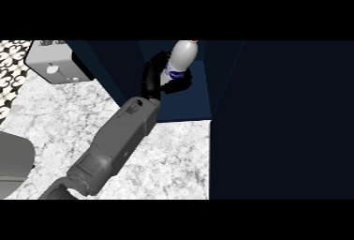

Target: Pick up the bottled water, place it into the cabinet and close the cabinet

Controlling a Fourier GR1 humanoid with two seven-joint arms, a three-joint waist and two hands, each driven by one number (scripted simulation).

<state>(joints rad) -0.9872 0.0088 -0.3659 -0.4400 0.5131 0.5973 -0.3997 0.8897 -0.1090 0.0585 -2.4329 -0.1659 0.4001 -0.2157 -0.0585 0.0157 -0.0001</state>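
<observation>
The water bottle (184, 54) is white with a blue label and a red cap, and it leans slightly to the right. My left hand (149, 75) is shut round its lower half, black fingers curling at the left and below the label. Bottle and hand are inside the open dark blue cabinet (199, 101), above the back of the marble counter (173, 154). The grey forearm (117, 140) runs from the lower left up to the hand. The bottle's base is hidden by the hand. No right hand shows.
A wide dark panel (283, 122), the cabinet's open door or side, fills the right half. A white boxy appliance (52, 63) stands at the back left by a patterned wall. A rounded grey shape (14, 164) sits at the left edge.
</observation>
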